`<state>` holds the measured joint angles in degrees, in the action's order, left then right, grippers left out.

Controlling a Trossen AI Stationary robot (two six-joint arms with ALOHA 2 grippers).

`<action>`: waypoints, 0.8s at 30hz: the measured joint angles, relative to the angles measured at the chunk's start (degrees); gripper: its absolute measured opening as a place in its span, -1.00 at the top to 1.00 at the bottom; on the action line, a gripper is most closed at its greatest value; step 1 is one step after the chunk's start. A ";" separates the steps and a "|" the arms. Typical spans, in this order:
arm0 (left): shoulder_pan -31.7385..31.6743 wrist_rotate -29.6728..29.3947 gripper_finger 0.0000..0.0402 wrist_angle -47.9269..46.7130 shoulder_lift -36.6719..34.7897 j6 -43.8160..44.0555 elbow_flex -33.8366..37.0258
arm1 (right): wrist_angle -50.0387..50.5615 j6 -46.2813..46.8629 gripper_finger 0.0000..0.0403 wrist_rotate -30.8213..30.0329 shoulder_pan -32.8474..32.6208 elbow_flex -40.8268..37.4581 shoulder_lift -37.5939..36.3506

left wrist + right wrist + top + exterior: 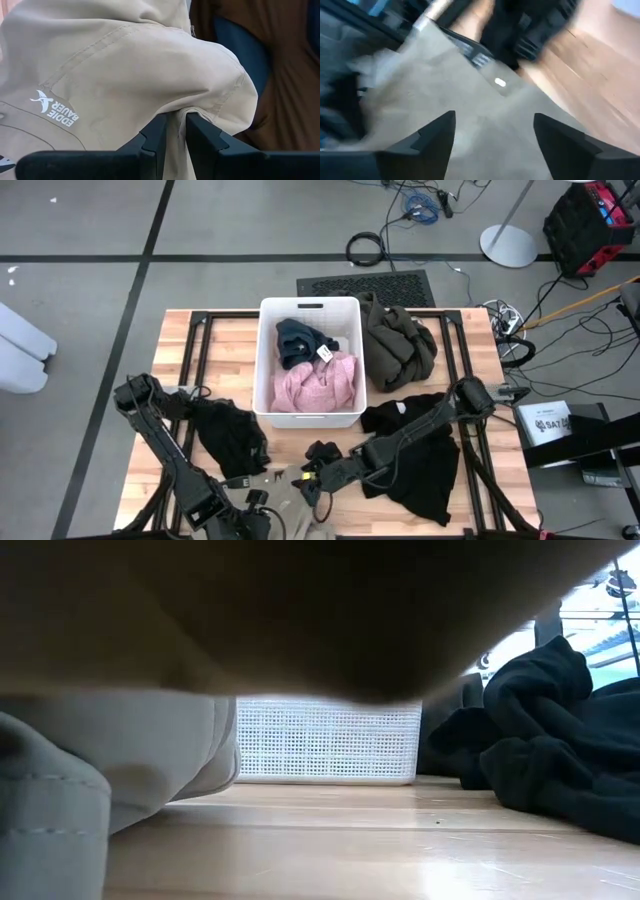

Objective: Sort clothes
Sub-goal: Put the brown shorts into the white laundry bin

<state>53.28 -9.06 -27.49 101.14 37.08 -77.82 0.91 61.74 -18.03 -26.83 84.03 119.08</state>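
Two arms meet over one garment at the near edge of the table, and that meeting is what the next move depends on. The tan-beige garment (300, 485) lies at about six o'clock from the white bin (309, 416), bunched between the two tools, its long axis hard to read since it runs off the near edge of the high view. The left gripper (175, 131) comes at it from roughly ten o'clock and has its fingers pinched narrow on a fold of the cloth, near a small printed bird logo. The right gripper (492, 131) reaches in from about two o'clock and hangs just over the same cloth with its fingers spread wide and nothing between them. I judge the left arm to be the one carrying the piece, with the bin at its twelve o'clock.

The wooden table (225, 345) shows bare planks around the piles. A black garment (232, 435) lies left of the bin, another black heap (425, 455) under the right arm, and an olive-brown garment (398, 345) just beside the bin's right wall. Inside the bin sit a pink garment (315, 387) and a dark teal-blue one (298, 338), touching.

Beyond the table the grey floor carries cables and a round stand base (508, 246).
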 joint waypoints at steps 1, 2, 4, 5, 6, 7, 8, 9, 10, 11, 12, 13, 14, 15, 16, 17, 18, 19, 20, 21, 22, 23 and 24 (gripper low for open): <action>0.00 -0.05 0.61 0.09 -0.02 -0.07 0.00 | -1.22 0.97 -0.33 0.09 0.00 0.00 1.04; 0.00 -0.11 0.61 0.03 -0.02 -0.15 0.02 | -2.45 1.33 -0.34 0.23 0.00 0.00 2.02; 0.00 -0.20 0.61 0.03 -0.02 -0.18 0.02 | -6.51 1.50 -0.35 0.43 0.00 0.00 4.02; -0.02 -0.20 0.61 0.00 -0.02 -0.23 0.03 | -8.36 1.62 -0.35 0.46 0.00 0.00 4.94; 0.00 -0.20 0.61 0.01 -0.01 -0.29 0.04 | -10.05 1.73 -0.34 0.51 0.00 0.00 5.76; 0.00 -0.22 0.61 0.02 0.00 -0.35 0.04 | -11.44 1.87 -0.34 0.68 0.00 0.00 6.49; 0.00 -0.22 0.61 -0.01 -0.01 -0.33 0.04 | -11.88 2.34 -0.33 1.02 0.00 0.02 7.01; 0.00 -0.26 0.61 0.05 -0.01 -0.33 0.04 | -11.86 2.79 -0.32 1.31 0.00 0.02 7.47; 0.00 -0.26 0.61 -0.01 -0.02 -0.33 0.04 | -11.62 3.10 -0.29 1.73 0.09 0.02 7.87; 0.00 -0.29 0.61 -0.04 0.00 -0.33 0.04 | -11.38 3.19 -0.26 1.86 0.11 0.02 8.34; 0.00 -0.40 0.61 0.02 -0.02 -0.33 0.04 | -11.44 3.23 -0.22 1.89 0.11 0.02 8.74; -0.01 -0.47 0.61 -0.01 -0.02 -0.34 0.04 | -11.44 3.31 -0.15 1.95 0.11 0.01 9.12; 0.00 -0.48 0.61 -0.03 0.00 -0.34 0.04 | -11.44 3.47 -0.07 1.97 0.11 0.00 9.36; 0.00 -0.49 0.61 0.00 -0.02 -0.35 0.04 | -11.57 3.42 0.04 1.95 0.11 0.00 9.50; 0.00 -0.49 0.61 -0.04 0.00 -0.34 0.04 | -11.95 3.18 0.16 1.97 0.11 0.00 9.55; 0.00 -0.58 0.61 -0.03 -0.02 -0.33 0.04 | -12.55 2.52 0.31 1.95 0.11 0.00 9.56; 0.00 -0.73 0.61 -0.02 0.01 -0.35 0.04 | -13.38 1.70 0.47 1.92 0.11 0.00 9.56; 0.00 -0.87 0.61 -0.04 0.00 -0.35 0.04 | -14.34 0.57 0.65 1.91 0.11 0.00 9.56; 0.00 -0.95 0.61 -0.02 -0.02 -0.35 0.04 | -15.60 -0.67 0.81 1.91 0.11 0.00 9.56; -0.01 -1.08 0.61 -0.02 -0.02 -0.35 0.04 | -17.30 -1.82 0.90 1.94 0.11 0.00 9.56; 0.00 -1.26 0.61 -0.02 0.00 -0.35 0.04 | -19.21 -2.44 0.93 2.15 0.13 0.00 9.56; 0.00 -1.59 0.61 0.00 -0.02 -0.35 0.04 | -21.30 -2.72 0.93 3.05 0.25 0.00 9.56; 0.00 -1.76 0.61 -0.02 -0.02 -0.38 0.04 | -23.60 -3.33 0.93 4.50 0.44 0.00 9.56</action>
<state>53.28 -10.82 -27.51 101.12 36.70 -77.78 -22.69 58.40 -13.53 -26.39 84.03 128.64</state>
